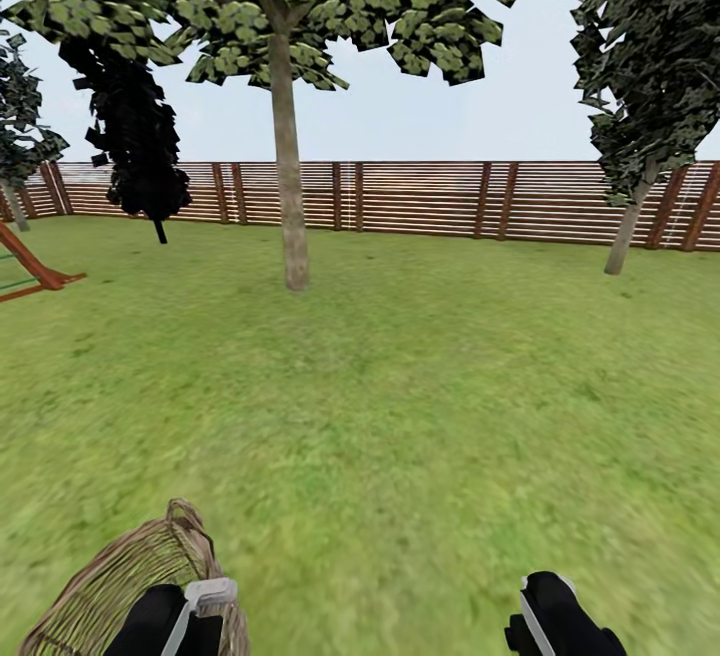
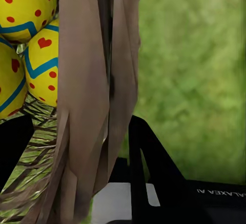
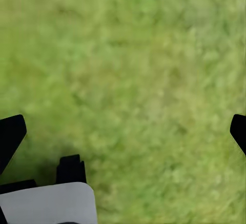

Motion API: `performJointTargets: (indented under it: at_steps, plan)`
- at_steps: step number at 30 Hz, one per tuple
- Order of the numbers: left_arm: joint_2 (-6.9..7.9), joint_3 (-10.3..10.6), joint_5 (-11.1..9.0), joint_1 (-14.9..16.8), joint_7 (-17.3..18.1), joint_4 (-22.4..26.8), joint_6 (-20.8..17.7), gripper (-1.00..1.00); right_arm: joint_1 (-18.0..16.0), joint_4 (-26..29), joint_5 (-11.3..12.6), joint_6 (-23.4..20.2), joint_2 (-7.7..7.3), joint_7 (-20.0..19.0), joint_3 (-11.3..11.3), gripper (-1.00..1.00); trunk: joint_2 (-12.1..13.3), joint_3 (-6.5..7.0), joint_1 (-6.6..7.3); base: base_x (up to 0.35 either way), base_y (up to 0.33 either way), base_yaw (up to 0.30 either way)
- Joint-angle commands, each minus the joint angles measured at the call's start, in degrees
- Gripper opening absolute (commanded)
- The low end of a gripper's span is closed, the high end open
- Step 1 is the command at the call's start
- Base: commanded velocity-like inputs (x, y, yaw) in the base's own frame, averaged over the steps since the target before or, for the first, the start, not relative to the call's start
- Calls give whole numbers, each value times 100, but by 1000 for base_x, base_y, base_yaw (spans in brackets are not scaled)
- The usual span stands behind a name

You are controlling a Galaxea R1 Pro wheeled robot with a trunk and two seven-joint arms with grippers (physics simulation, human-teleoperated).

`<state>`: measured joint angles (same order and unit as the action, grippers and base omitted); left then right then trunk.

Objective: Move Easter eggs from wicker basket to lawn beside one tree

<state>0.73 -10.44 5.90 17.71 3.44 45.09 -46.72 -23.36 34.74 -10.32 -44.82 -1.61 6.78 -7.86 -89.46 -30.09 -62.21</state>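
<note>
Fingers (image 2: 146, 152) of the left arm are clamped on the wicker basket (image 1: 120, 576) rim, so the Easter eggs (image 2: 31, 44) are carried together; right fingers (image 3: 10, 137) are spread wide, unloaded.

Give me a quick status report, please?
Left gripper straddling wicker basket wall; right gripper open over lawn. Easter eggs in basket. Tree ahead.
</note>
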Motion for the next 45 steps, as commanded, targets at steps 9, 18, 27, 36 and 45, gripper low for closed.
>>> performJointTargets:
  at_steps: [9,18,27,36,45]
  plan:
    - [-11,6,104,4,34,14,-22,-100,-3,6,-40,-11,11,-10,-14,100,-3,-6,-3,338,0,0]
    - [-3,-7,104,4,36,16,-28,-100,-5,7,-48,-9,-6,-10,-14,100,-3,-6,-3,338,0,0]
    - [-2,2,104,4,35,17,-31,-100,-2,15,-44,-9,-15,-10,-17,100,-3,-6,-3,338,0,0]
    - [-11,7,104,4,34,8,-22,-100,-5,15,-45,-9,-24,-10,-15,100,-3,-6,-3,338,0,0]
    - [-11,7,104,4,34,8,-22,-100,-4,15,-44,-9,-15,-10,-10,100,-3,-6,-3,338,0,0]
